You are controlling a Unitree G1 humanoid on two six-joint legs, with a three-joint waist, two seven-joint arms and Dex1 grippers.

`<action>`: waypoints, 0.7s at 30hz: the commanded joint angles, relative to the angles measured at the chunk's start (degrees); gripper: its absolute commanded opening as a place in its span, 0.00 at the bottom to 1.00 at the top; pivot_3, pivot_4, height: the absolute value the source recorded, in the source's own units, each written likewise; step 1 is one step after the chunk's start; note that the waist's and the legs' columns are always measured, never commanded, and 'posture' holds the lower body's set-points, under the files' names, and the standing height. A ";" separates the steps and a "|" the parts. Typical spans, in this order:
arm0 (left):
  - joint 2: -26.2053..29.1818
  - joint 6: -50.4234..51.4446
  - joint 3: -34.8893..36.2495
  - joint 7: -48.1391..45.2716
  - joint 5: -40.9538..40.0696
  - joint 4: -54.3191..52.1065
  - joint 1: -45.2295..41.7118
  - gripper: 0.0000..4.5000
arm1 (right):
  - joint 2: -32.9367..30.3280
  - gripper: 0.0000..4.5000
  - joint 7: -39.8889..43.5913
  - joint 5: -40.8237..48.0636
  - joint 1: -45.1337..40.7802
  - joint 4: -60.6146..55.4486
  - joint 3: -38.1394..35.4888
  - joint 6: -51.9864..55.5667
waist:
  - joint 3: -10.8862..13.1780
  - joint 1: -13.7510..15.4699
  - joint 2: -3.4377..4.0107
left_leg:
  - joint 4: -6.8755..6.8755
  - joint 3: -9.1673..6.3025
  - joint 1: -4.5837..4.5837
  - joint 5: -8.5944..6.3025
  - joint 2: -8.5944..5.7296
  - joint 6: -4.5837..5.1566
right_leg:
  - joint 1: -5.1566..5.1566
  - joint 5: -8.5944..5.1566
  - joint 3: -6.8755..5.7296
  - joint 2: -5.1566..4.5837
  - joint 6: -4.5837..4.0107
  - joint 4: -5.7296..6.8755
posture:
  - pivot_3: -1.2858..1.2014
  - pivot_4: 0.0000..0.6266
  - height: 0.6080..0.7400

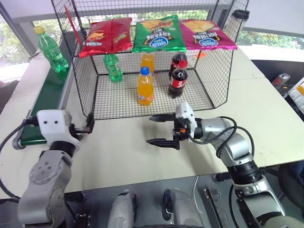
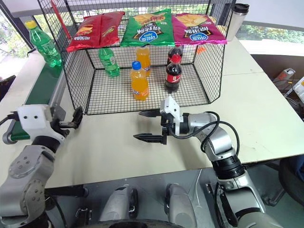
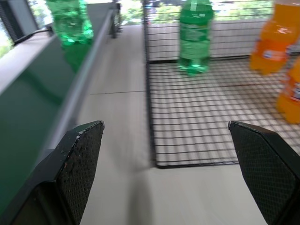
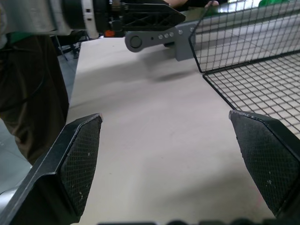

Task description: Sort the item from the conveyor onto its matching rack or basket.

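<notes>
One yellow-capped bottle (image 1: 51, 49) stands on the conveyor (image 1: 46, 97); five bottles inside the cage (image 1: 209, 80); both grippers' (image 1: 84, 128) (image 1: 159, 129) jaws wide, empty.

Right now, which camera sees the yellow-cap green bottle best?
The left eye view: the yellow-cap bottle stands whole on the conveyor. The right eye view shows it too; the left wrist view cuts off its top.

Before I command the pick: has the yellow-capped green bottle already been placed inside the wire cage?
No, the yellow-capped bottle stands on the conveyor, outside the wire cage.
</notes>
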 commanded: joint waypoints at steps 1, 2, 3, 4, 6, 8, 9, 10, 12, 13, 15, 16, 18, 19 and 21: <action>0.87 1.02 6.57 0.34 -1.77 -2.77 0.69 0.98 | -0.26 1.00 -0.21 1.54 -1.14 -3.15 -0.41 0.63 | 0.00 -0.01 0.00 | 0.00 0.00 0.00 0.00 0.00 0.00 | 0.00 0.00 0.00 0.00 0.00 0.00 | 0.52 0.24 1.00; 1.01 1.10 7.79 0.36 -2.02 -2.65 0.89 0.98 | -0.19 1.00 -0.39 1.47 -1.21 -3.17 -0.39 0.68 | 0.00 0.01 0.00 | 0.00 0.00 0.00 0.00 0.00 0.00 | 0.00 0.00 0.00 0.00 0.00 0.00 | 0.52 0.24 1.00; 1.68 0.92 8.68 0.12 -1.79 -2.33 1.38 0.98 | -0.03 1.00 -0.72 1.29 -1.29 -3.15 -0.31 0.64 | 0.00 0.02 0.00 | 0.00 0.00 0.00 0.00 0.00 0.00 | 0.00 0.00 0.00 0.00 0.00 0.00 | 0.52 0.24 1.00; 2.51 0.72 9.50 0.01 -1.19 -1.62 1.94 0.98 | 0.17 1.00 -1.04 1.20 -1.44 -3.14 -0.21 0.74 | 0.00 0.02 0.00 | 0.00 0.00 0.00 0.00 0.00 0.00 | 0.00 0.00 0.00 0.00 -0.01 0.00 | 0.52 0.24 1.00; 3.56 0.30 10.63 -0.10 -0.69 -0.42 2.58 0.98 | 0.45 1.00 -1.40 1.13 -1.81 -2.93 -0.03 0.85 | 0.00 0.07 0.00 | 0.00 0.01 0.01 0.00 0.00 0.00 | 0.00 -0.01 0.00 0.00 -0.02 0.00 | 0.52 0.24 1.00; 4.10 -0.21 11.25 0.15 -0.17 0.39 3.47 0.98 | 0.53 1.00 -1.50 1.17 -2.11 -2.75 0.06 0.84 | 0.00 0.09 0.00 | 0.00 0.01 0.01 0.00 0.00 0.00 | 0.00 -0.06 0.00 0.00 -0.11 0.00 | 0.52 0.24 1.00; 4.17 -0.47 11.44 0.19 -0.03 0.64 3.84 0.98 | 0.52 1.00 -1.51 1.18 -2.20 -2.68 0.09 0.74 | 0.00 0.09 0.00 | 0.00 0.01 0.01 0.00 0.00 0.00 | 0.00 -0.07 0.00 0.00 -0.13 0.00 | 0.52 0.24 1.00; 4.13 -0.66 11.58 0.14 -0.02 0.90 4.09 0.98 | 0.58 1.00 -1.51 1.14 -2.40 -2.46 0.12 0.54 | 0.00 0.11 0.00 | 0.00 0.01 0.01 0.00 0.00 0.00 | 0.01 -0.07 0.00 -0.01 -0.13 0.00 | 0.52 0.24 1.00; 3.90 -1.41 11.94 -0.17 0.15 1.61 5.22 0.98 | 0.48 1.00 -1.42 1.24 -2.73 -2.34 0.11 0.55 | 0.00 0.08 0.00 | 0.00 0.01 0.00 0.00 0.00 0.00 | 0.00 -0.07 0.00 -0.01 -0.13 -0.01 | 0.52 0.24 1.00; 3.79 -1.79 12.12 -0.24 0.22 1.95 5.72 0.98 | 0.39 1.00 -1.33 1.33 -2.80 -2.40 0.11 0.63 | 0.00 0.06 0.00 | 0.00 0.01 0.00 0.00 0.00 0.00 | 0.00 -0.07 0.01 -0.01 -0.13 -0.01 | 0.52 0.24 1.00; 3.86 -2.74 12.48 -0.41 0.21 2.79 6.41 0.98 | -0.13 1.00 -0.88 1.33 -2.47 -3.01 0.31 0.57 | 0.00 0.07 0.00 | 0.00 0.01 0.00 0.00 0.00 -0.01 | 0.00 -0.07 0.00 -0.01 -0.13 -0.01 | 0.52 0.24 1.00; 4.13 -3.13 12.65 -0.49 0.20 3.32 6.45 0.98 | -0.20 1.00 -0.80 1.26 -2.39 -3.12 0.41 0.47 | 0.00 0.10 0.00 | 0.00 0.01 0.00 0.00 0.00 -0.01 | -0.01 -0.07 0.00 -0.01 -0.13 0.00 | 0.52 0.24 1.00; 4.53 -3.69 12.86 -0.59 0.13 4.12 6.42 0.98 | -0.19 1.00 -0.83 1.20 -2.36 -3.13 0.49 0.32 | 0.00 0.09 0.00 | 0.00 0.01 0.00 0.00 0.00 -0.01 | 0.00 -0.08 0.00 -0.01 -0.15 0.00 | 0.52 0.24 1.00; 4.90 -4.02 12.83 -0.70 0.24 4.50 6.32 0.98 | 0.15 1.00 -1.29 0.76 -2.22 -2.84 0.48 -0.45 | 0.00 0.09 0.00 | 0.00 0.01 0.01 0.00 0.00 -0.01 | 0.00 -0.08 0.00 -0.01 -0.15 0.00 | 0.52 0.24 1.00; 5.55 -4.45 12.91 -0.73 0.24 5.18 5.80 0.98 | 0.54 1.00 -1.89 0.10 -1.99 -2.36 0.59 -1.46 | 0.00 0.08 0.00 | 0.00 0.01 0.01 0.00 0.00 -0.01 | 0.00 -0.08 0.00 -0.01 -0.15 0.00 | 0.52 0.24 1.00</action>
